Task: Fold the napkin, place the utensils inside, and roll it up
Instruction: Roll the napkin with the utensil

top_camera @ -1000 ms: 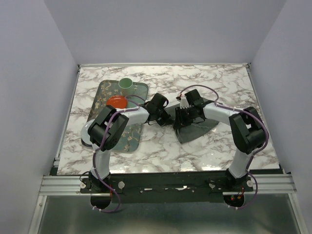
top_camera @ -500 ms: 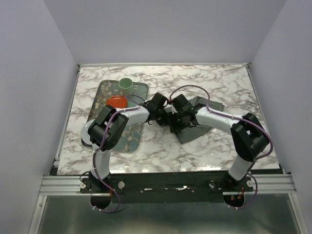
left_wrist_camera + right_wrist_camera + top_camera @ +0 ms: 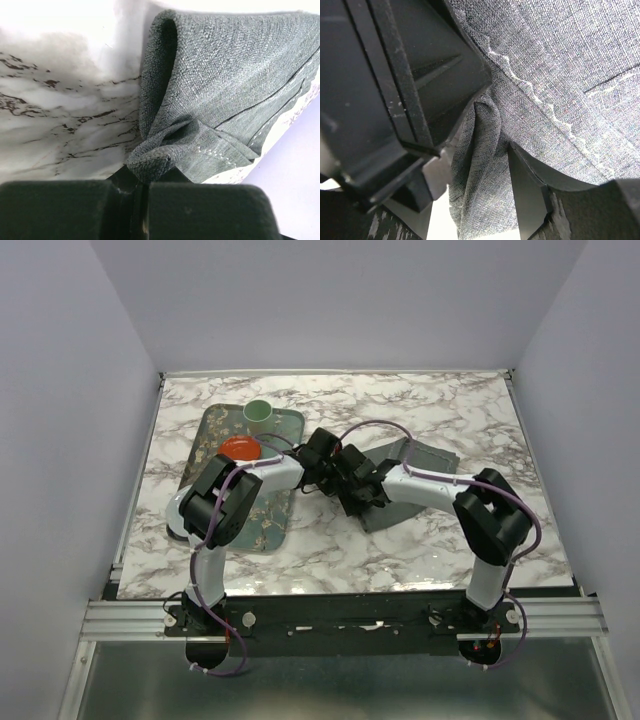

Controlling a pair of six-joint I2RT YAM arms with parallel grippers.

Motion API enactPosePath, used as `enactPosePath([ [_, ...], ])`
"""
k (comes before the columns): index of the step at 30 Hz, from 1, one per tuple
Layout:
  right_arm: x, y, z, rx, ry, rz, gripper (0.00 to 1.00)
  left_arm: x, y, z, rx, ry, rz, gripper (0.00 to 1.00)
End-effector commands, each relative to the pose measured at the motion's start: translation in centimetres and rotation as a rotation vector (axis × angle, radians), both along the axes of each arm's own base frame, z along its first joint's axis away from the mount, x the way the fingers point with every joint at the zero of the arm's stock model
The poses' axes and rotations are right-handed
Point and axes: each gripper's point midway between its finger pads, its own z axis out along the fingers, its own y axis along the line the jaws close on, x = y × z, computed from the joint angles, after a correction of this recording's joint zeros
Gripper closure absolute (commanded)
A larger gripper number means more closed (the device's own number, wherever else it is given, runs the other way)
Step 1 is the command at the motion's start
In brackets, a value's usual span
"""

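The dark grey napkin [image 3: 395, 513] lies folded and mostly flat on the marble table, right of centre. My left gripper [image 3: 337, 476] is shut on one hemmed corner of the napkin [image 3: 225, 90], and that corner bulges out just above its closed jaws [image 3: 145, 187]. Directly beside it, my right gripper [image 3: 354, 494] stands open with a loose upright fold of the napkin [image 3: 485, 150] between its fingers [image 3: 527, 195]. The two grippers almost touch at the cloth's left edge. No utensils show in any view.
A green floral tray [image 3: 215, 445] lies at the left, under my left arm. On its far end stand a pale green cup [image 3: 259, 412] and a red bowl [image 3: 240, 448]. The marble table [image 3: 470, 410] ends in a raised frame on all sides.
My right arm has swung left and nearer across the napkin to meet the left gripper, and its jaws have opened wider. The left gripper has kept its hold and barely moved.
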Motion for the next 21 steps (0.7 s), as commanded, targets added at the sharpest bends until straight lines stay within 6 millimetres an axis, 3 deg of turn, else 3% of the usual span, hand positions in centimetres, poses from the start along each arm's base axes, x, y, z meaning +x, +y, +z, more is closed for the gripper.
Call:
enactPosePath([
  [1, -0.1, -1.6, -2.7, -0.107, 0.001, -0.040, 0.37, -1.1, -0.4, -0.2, 0.004, 0.028, -0.026, 1.00],
  [7, -0.7, -2.5, -3.8, -0.121, 0.008, -0.069, 0.39, -1.3, -0.3, -0.4, -0.011, 0.033, -0.027, 1.00],
  [13, -0.8, -0.7, -1.5, -0.016, 0.012, -0.031, 0.34, -1.5, -0.3, -0.7, -0.024, 0.041, -0.025, 1.00],
  [21, -0.3, -0.6, 1.4, 0.032, -0.054, -0.041, 0.31, -1.8, -0.2, -0.7, -0.045, 0.041, -0.014, 1.00],
])
